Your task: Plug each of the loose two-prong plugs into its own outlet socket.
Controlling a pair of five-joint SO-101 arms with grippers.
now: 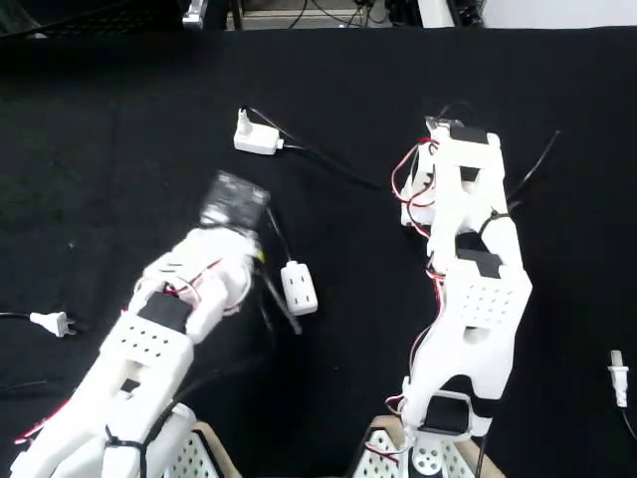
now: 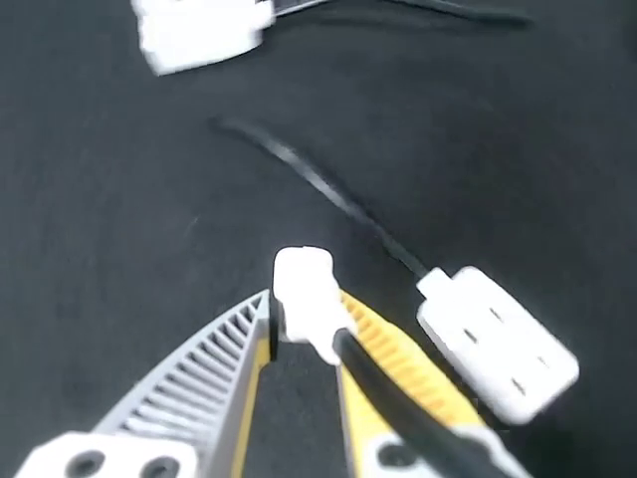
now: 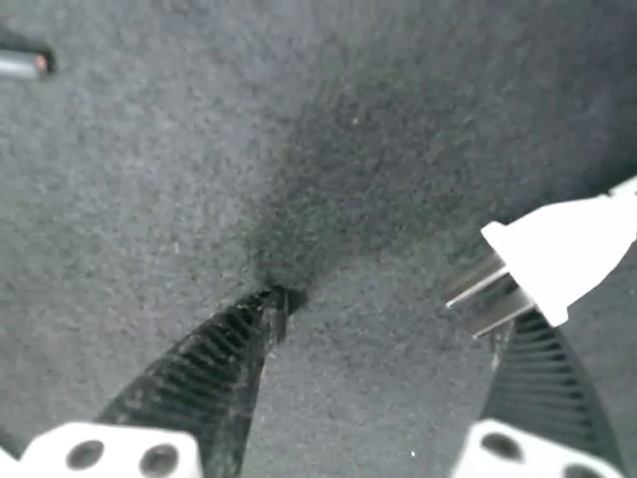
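we note white plug (image 2: 302, 279) pinched in left claw (image 2: 302, 321), closed on its body, cord (image 2: 398, 398) trailing back; we judge this aims it at socket block (image 2: 498, 344) just beside. right claw (image 3: 386, 321) gapes wide, empty; second plug (image 3: 562, 254) lies just beside it.

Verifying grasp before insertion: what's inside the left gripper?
The left gripper is shut on a white plug, its black cord running back over the yellow finger. The prongs are hidden behind its body.

My table, black cloth (image 1: 119, 149) | outlet socket (image 1: 299, 288) centre | second socket (image 1: 257, 140) behind | two-prong plug (image 1: 50, 322) left edge | second plug (image 1: 618, 376) right edge
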